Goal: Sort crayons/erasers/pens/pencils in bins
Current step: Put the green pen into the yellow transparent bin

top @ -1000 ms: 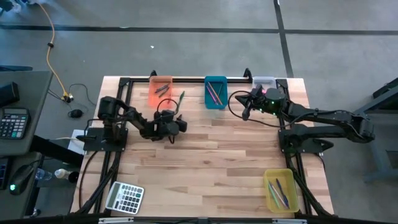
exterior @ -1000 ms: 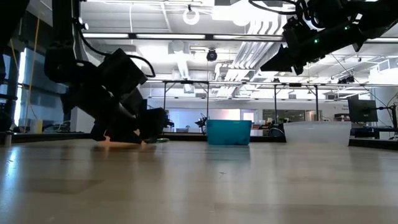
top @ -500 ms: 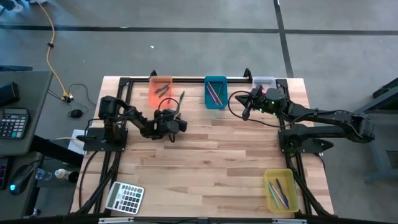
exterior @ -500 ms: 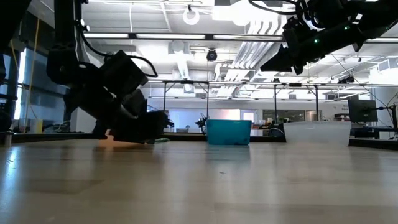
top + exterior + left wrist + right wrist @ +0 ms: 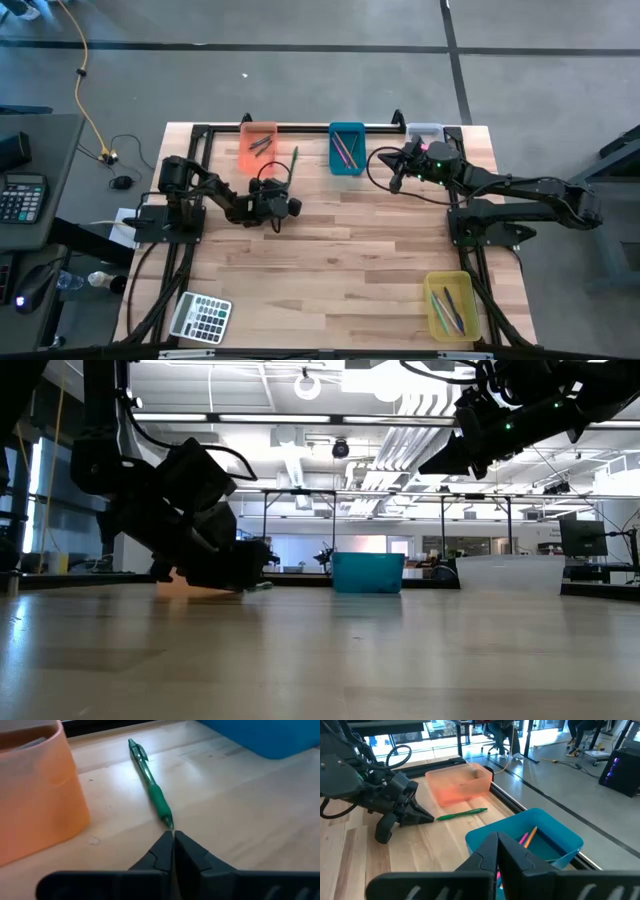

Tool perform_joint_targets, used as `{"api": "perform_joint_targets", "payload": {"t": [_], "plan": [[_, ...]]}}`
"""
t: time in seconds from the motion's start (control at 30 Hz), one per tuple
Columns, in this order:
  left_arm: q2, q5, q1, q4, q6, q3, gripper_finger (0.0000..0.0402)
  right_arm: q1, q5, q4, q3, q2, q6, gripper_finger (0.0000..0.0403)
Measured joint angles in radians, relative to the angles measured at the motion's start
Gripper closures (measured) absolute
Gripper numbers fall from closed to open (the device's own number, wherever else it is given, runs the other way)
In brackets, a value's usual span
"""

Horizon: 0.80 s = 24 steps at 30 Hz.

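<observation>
The left gripper (image 5: 173, 836) is low on the table (image 5: 340, 260), beside the orange bin (image 5: 258, 146), its fingers pressed together with nothing between them. Its tips touch the end of the green pencil (image 5: 151, 786), which lies flat just beside that bin. The right gripper (image 5: 497, 840), also clenched empty, hangs above the teal bin (image 5: 347, 148).

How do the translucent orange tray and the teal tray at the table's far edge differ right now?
The translucent orange tray holds a few dark sticks; the teal tray holds orange, pink and green ones. The green stick lies on the wood just beside the orange tray, with the shut left gripper at its tip, while the right gripper hovers shut over the teal tray. Both are small rectangular open bins.
</observation>
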Motion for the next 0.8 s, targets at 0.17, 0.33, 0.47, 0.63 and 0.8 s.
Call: {"api": "perform_joint_targets", "payload": {"t": [0.17, 0.33, 0.47, 0.63, 0.8], "plan": [[0.0, -0.008, -0.02, -0.001, -0.017, -0.001, 0.0397, 0.0, 0.0, -0.001, 0.0, 0.0, 0.0, 0.0403], [-0.01, 0.017, -0.015, -0.007, -0.037, 0.029, 0.0375, 0.0, 0.0, -0.001, 0.0, 0.0, 0.0, 0.0403], [-0.008, 0.057, -0.008, -0.005, 0.004, 0.084, 0.0332, 0.0, 0.0, -0.003, 0.0, 0.0, 0.0, 0.0403], [0.001, 0.017, -0.003, -0.096, -0.036, 0.129, 0.0268, 0.0, 0.0, -0.007, 0.0, 0.0, -0.001, 0.0403], [0.001, -0.004, 0.018, -0.191, -0.148, 0.13, 0.022, 0.0, -0.015, -0.008, 0.0, 0.0, -0.008, 0.0403]]}}
